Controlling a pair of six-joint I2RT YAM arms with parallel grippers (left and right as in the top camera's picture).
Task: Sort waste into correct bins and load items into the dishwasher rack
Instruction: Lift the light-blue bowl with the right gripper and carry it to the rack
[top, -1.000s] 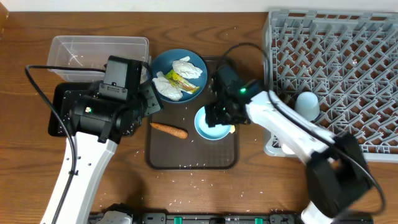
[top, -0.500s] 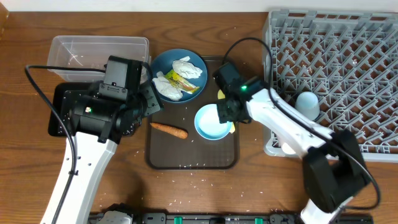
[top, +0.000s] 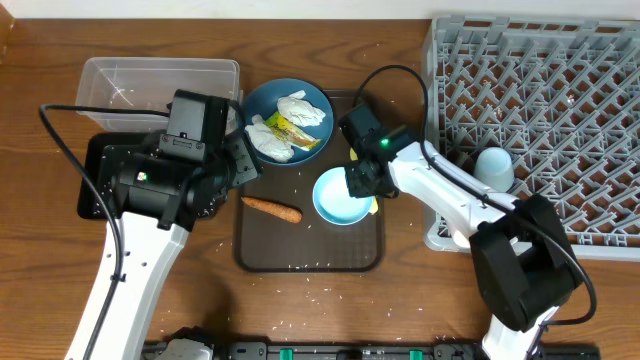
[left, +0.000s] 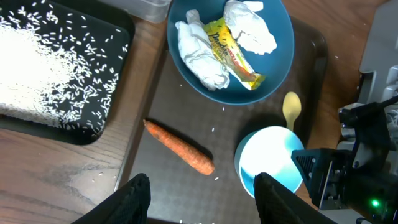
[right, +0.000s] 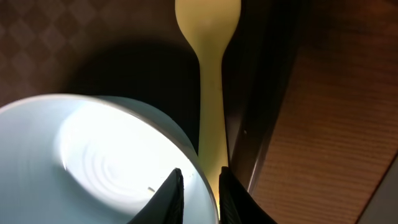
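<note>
The right gripper (right: 200, 190) is closing on the rim of the white bowl, just beside the yellow spoon (right: 210, 93), which lies on the brown tray (right: 74, 37). The left gripper (left: 202, 199) is seen open and empty near the carrot (left: 180, 147).

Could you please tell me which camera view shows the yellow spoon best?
The right wrist view: the yellow spoon fills the frame, its handle beneath the fingers of the right gripper beside the white bowl. The left wrist view shows only its rounded end; overhead, the arm hides nearly all of it.
</note>
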